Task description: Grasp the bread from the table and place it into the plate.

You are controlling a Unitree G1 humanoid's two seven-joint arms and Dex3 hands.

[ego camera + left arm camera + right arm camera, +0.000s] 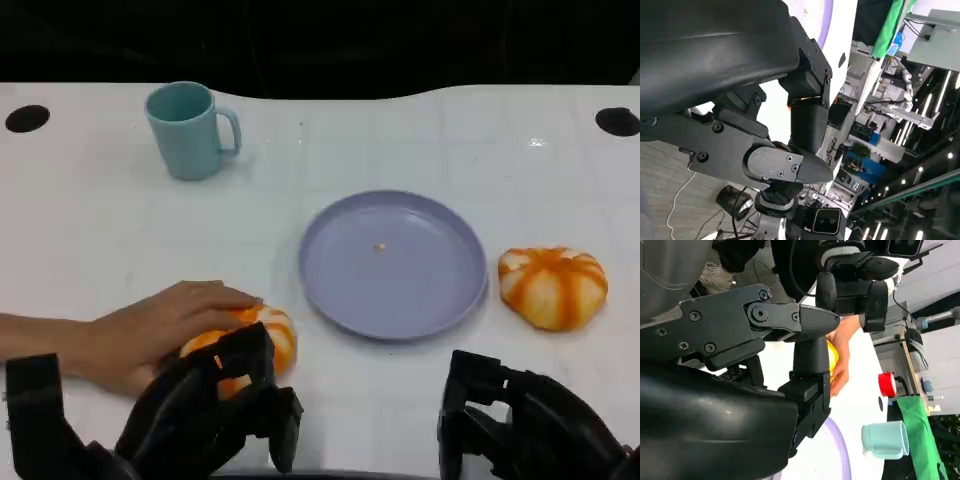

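**K:** Status on the bread?

**M:** Two orange-and-white loaves on the white table. One bread sits on the right, just beside the plate's right rim, not touching it that I can see. Other bread is near-left, with a person's hand resting flat over the top of it — forearm comes in from the left edge.

**K:** Plate?

**M:** Purple plate is centre, between the two loaves. Holds nothing but a tiny crumb-like speck in the middle.

**K:** Hands?

**M:** Left hand is at the near-left edge, just in front of the covered bread and overlapping it in the head view. Fingers are closed, nothing in them; whether they touch the loaf or the person's hand — cannot tell. Left wrist view shows the same fingers shut with nothing between them.

**K:** Right?

**M:** Right hand is low at the near-right edge, well short of the right-side bread. Fingers closed, holding nothing. Right wrist view backs that up (fingers bare, person's hand and a yellow-orange bit of loaf visible beyond them).

**K:** Anything else on the table?

**M:** Teal mug far-left, upright, handle to the right. Black round marks at the far-left and far-right corners.
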